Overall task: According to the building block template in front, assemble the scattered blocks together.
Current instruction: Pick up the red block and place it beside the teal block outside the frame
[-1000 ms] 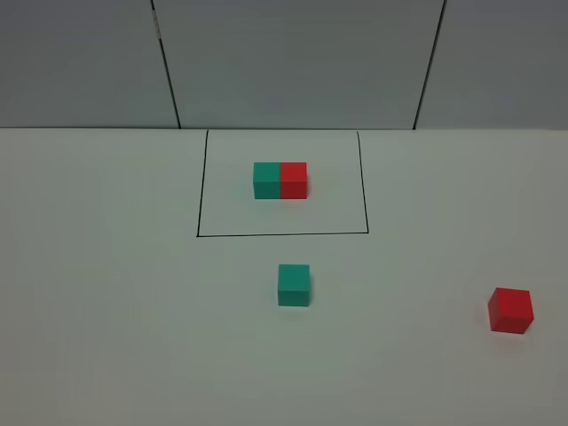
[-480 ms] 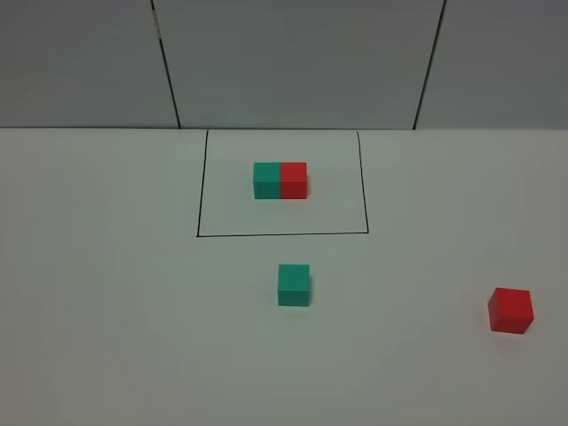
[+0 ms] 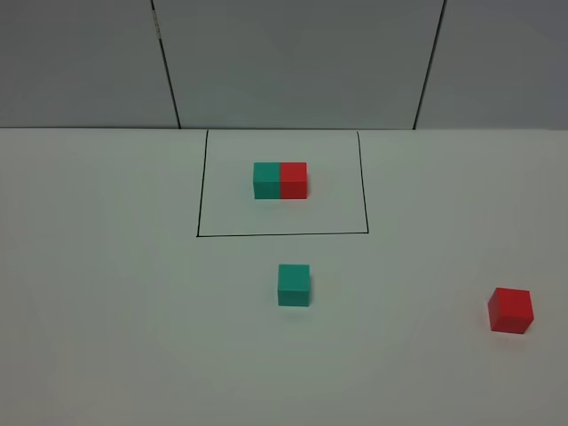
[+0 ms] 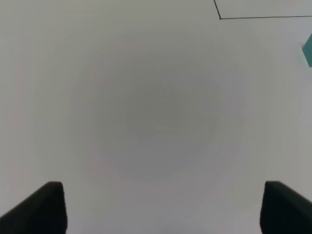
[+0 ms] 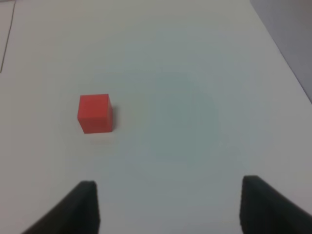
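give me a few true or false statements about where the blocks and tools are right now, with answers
1. The loose teal cube lies outside the drawn black rectangle. True.
2. The loose red cube touches the loose teal cube. False: they lie well apart, with the red one far off toward the right arm's side.
3. In the template, the teal half is on the left in the exterior view. True.
4. The right tool is shut on the loose red cube. False: it is open and holds nothing.
5. The left tool is open and empty. True.

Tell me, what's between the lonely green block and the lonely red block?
Nothing. In the exterior high view, only bare white table stretches between the loose teal cube and the loose red cube.
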